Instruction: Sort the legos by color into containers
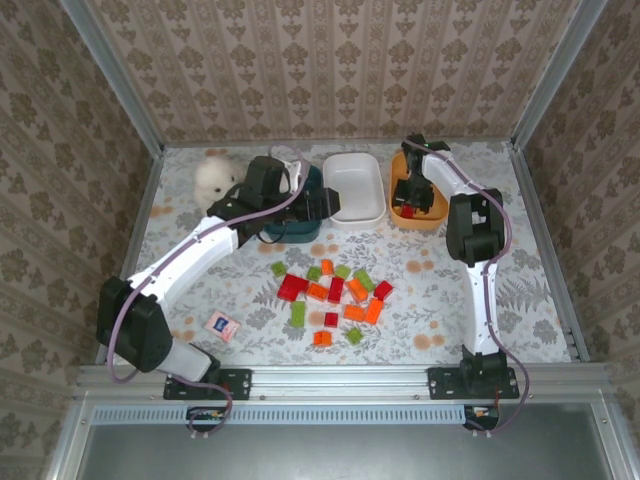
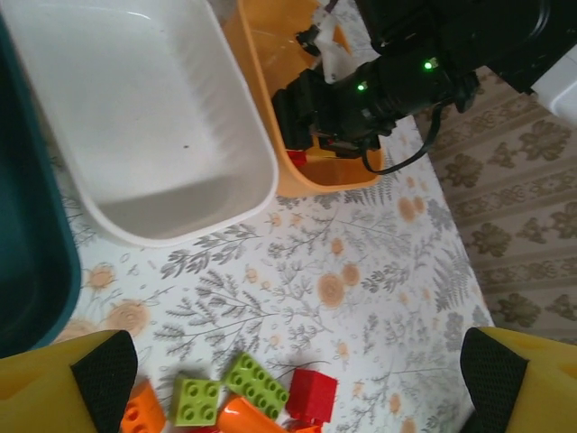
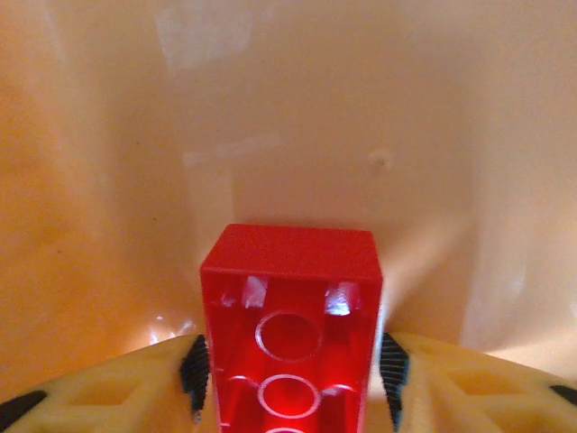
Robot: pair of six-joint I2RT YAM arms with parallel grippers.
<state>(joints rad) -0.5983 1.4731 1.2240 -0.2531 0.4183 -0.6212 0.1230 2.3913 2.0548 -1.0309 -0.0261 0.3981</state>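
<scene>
Saw a tabletop point(image 1: 420, 270) printed white with grey ferns and orange blossoms. Found beige damask wallpaper point(image 1: 330, 70) all round. Noted a dark teal tub point(image 1: 298, 232), a white tub point(image 1: 355, 185) and an orange tub point(image 1: 412, 222). Counted legos point(image 1: 335, 295) in red, orange and light green. Spotted a glossy red brick point(image 3: 288, 316) against pale orange plastic. Marked yellow fingers point(image 2: 45, 388) with black pads point(image 2: 104, 370) on the left end effector point(image 2: 299, 363), white-and-black arms point(image 1: 200, 245), and a pink-and-white card point(image 1: 220, 325).

Left claw point(image 2: 297, 372) gapes wide, held well forward; right claw point(image 3: 293, 370) points steeply downward at far reach.
</scene>
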